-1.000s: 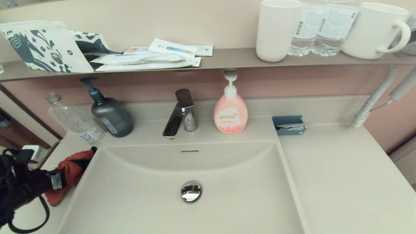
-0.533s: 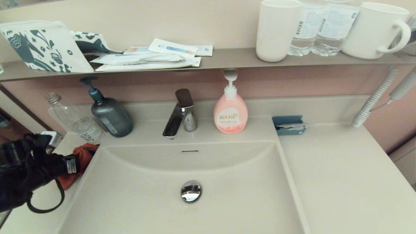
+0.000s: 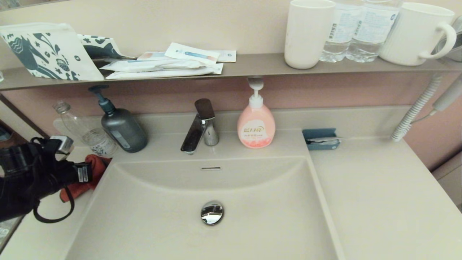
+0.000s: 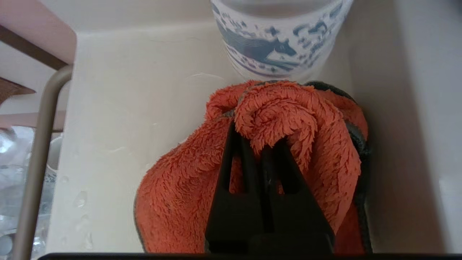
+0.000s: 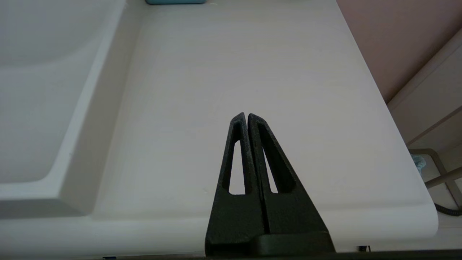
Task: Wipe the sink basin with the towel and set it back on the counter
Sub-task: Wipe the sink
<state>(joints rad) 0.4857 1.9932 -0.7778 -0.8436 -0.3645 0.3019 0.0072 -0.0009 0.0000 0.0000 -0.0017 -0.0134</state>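
Note:
The orange-red towel (image 3: 94, 169) is bunched up on the counter (image 3: 47, 231) at the left of the sink basin (image 3: 252, 202). My left gripper (image 3: 90, 172) is shut on a fold of the towel (image 4: 285, 119); in the left wrist view the black fingers (image 4: 234, 159) pinch the fuzzy cloth right in front of a clear bottle. The basin's chrome drain plug (image 3: 212, 212) and overflow slot (image 3: 211, 168) show plainly. My right gripper (image 5: 247, 116) is shut on nothing over the counter (image 5: 223, 72) right of the basin; it is out of the head view.
A clear plastic bottle (image 3: 85, 131) and a grey pump bottle (image 3: 122, 128) stand just behind the towel. The faucet (image 3: 200, 126) and pink soap bottle (image 3: 256, 124) sit behind the basin, a blue holder (image 3: 321, 139) to the right. A brown-grey shelf (image 3: 252, 65) overhangs.
My left gripper has moved away from me along the left counter toward the clear bottle, carrying the towel with it. The right arm has not moved.

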